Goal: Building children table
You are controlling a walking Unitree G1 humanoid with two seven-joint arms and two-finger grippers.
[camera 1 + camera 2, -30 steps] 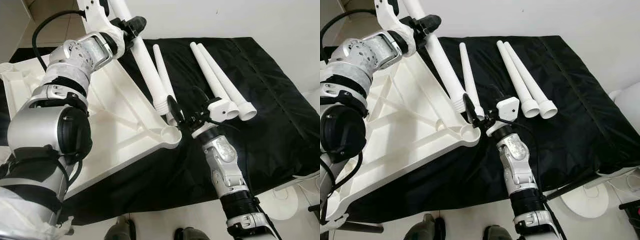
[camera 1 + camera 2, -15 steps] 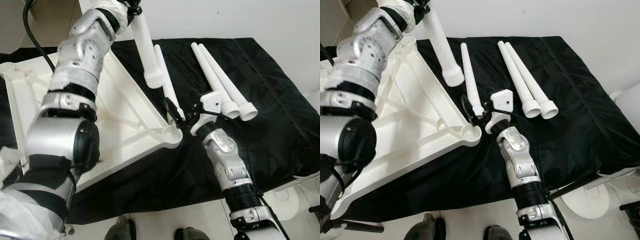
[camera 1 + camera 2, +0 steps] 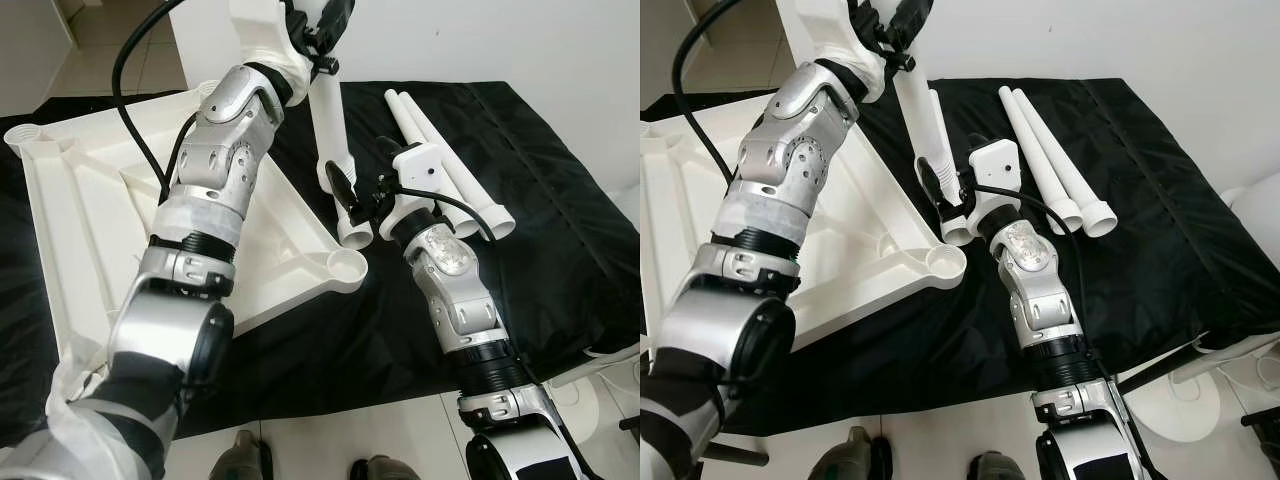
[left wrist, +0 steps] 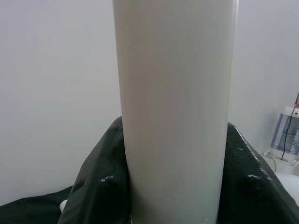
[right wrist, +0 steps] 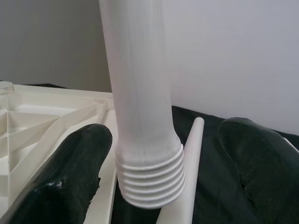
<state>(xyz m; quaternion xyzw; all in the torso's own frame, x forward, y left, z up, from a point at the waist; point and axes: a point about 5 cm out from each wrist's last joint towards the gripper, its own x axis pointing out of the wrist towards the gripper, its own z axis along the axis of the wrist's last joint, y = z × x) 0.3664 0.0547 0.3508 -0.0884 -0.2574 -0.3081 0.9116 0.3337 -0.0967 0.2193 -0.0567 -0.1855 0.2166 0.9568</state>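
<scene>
Hanging upright above the tabletop's (image 3: 90, 220) corner socket (image 3: 345, 268), the table leg (image 3: 330, 130) is clamped high by the left gripper (image 3: 318, 30). Rigid, light, smooth plastic is judged; gripping above the threads is advised. The right gripper (image 5: 168, 172) straddles the threaded end, spread wide.

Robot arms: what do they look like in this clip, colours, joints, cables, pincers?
Both arms are silver metal segments with black joints. The left arm trails a black cable and has white wrapping near the shoulder. The right pincer has a white block at its wrist and thin black wires; its fingers are black.
</scene>
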